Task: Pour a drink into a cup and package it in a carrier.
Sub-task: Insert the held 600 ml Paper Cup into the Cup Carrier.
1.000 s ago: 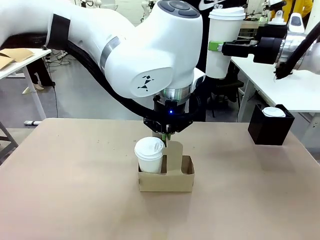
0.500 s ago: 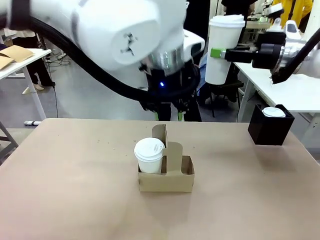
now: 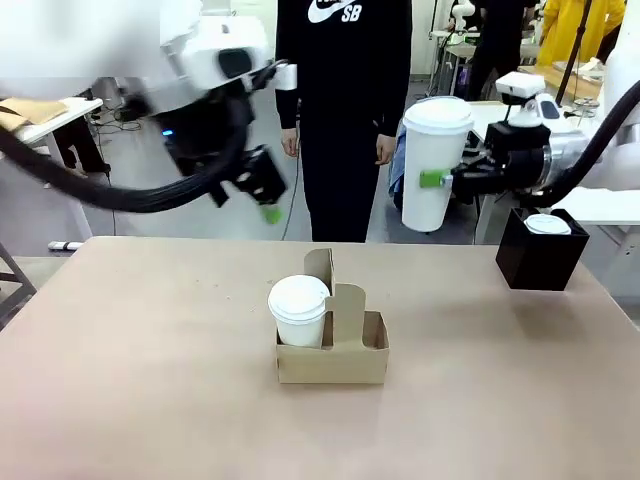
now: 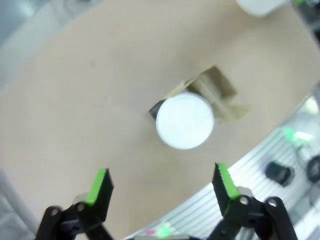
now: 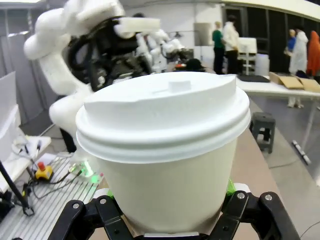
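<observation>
White cup (image 3: 434, 140) aloft in right gripper (image 3: 433, 180)

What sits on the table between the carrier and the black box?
Nothing; in the front view, the tabletop between carrier and black box is bare.

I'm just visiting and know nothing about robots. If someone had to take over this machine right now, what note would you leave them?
The left gripper is open and empty, raised to the left of the carrier.
The right gripper is shut on a lidded white cup, held upright in the air at the right.
The carrier stands on the table, with another lidded cup in its left pocket; its right pocket is free.
Done: one cup packed.
Left: probably set the held cup into the free pocket.
</observation>
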`<state>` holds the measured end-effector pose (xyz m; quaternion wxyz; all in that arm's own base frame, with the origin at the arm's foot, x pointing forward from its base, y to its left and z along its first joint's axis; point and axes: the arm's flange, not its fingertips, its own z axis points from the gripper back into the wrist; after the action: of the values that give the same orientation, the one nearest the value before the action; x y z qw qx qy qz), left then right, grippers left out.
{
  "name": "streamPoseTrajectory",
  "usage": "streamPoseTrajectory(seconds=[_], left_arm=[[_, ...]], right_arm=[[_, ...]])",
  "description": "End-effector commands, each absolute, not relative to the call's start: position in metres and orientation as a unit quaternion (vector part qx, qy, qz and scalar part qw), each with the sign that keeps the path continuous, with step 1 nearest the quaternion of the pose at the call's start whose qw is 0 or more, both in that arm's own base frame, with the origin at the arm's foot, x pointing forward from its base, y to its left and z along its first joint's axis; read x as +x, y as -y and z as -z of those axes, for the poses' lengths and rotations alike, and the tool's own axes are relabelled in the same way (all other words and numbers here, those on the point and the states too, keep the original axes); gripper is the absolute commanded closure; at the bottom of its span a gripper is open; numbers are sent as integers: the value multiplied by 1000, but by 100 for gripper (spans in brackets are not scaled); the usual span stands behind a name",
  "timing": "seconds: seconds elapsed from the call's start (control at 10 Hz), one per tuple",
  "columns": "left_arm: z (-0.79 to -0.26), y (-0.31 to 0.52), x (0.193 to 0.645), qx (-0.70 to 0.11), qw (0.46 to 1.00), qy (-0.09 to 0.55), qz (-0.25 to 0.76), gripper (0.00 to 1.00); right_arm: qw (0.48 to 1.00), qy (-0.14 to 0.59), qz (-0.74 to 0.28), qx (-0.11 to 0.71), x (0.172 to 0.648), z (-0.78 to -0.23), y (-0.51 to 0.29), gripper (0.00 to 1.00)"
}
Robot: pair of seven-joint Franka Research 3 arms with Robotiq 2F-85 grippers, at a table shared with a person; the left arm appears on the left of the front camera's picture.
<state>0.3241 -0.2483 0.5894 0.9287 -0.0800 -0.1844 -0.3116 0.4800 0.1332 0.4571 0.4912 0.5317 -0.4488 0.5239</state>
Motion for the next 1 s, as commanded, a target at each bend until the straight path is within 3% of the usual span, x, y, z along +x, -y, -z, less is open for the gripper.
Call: streamPoseTrajectory(seconds=[0.0,0.2,0.3,0.4,0.7,0.9], left_arm=[[-563,211,311,-101,887,216,394,0],[-545,200,320,-109,871,221,424,0],[-541,212,328,-91,911,212,343,0],[-556,201,319,-85,881,217,411,0],[-548,202,323,-86,886,215,401,0],[-514,177,326,-123,852,203,467,0]], right_arm=[[442,463,-546,540,461,-434,-147,19],[455,474,-524,541,461,-420,-155,19],[457,454,-545,537,461,-429,-149,19],[457,454,-545,537,461,-429,-149,19],[456,457,-542,538,459,-419,-150,19],[399,427,-577,570,456,-400,-174,19]])
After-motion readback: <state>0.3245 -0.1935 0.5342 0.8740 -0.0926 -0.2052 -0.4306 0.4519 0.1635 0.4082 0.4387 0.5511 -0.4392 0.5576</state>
